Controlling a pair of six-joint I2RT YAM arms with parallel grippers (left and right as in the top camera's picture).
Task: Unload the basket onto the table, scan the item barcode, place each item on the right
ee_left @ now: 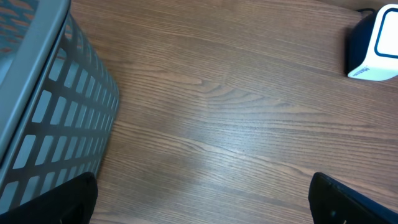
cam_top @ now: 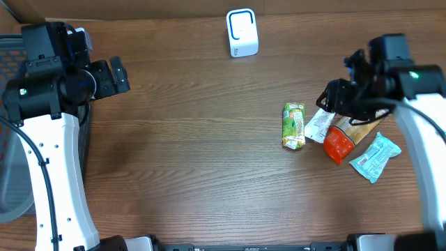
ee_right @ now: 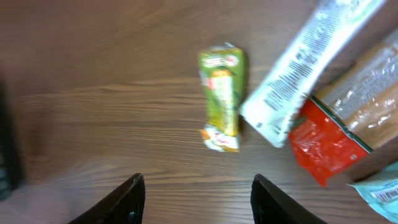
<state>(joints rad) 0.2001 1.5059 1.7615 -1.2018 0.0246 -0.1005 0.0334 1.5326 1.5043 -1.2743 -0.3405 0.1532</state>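
**Hovering over the packets, pick not yet made**

Poised with right fingers [ee_right: 134, 198] apart and empty above the green carton [ee_right: 222, 93], lying flat on the wood-grain worktop [cam_top: 195, 153] at right, just left of a glossy white sachet [ee_right: 295, 68], a crinkled red-and-tan pouch [ee_right: 329, 140] and a teal wrapper [cam_top: 375, 156]. With left fingers [ee_left: 354, 205] spread wide, idle beside the mesh basket [ee_left: 56, 118] at left. Probably at the grasp stage: next, lowering squarely onto the boxy carton, closing across its narrow sides, then presenting its barcode to the rounded white scanner [cam_top: 242, 33] at the far edge.
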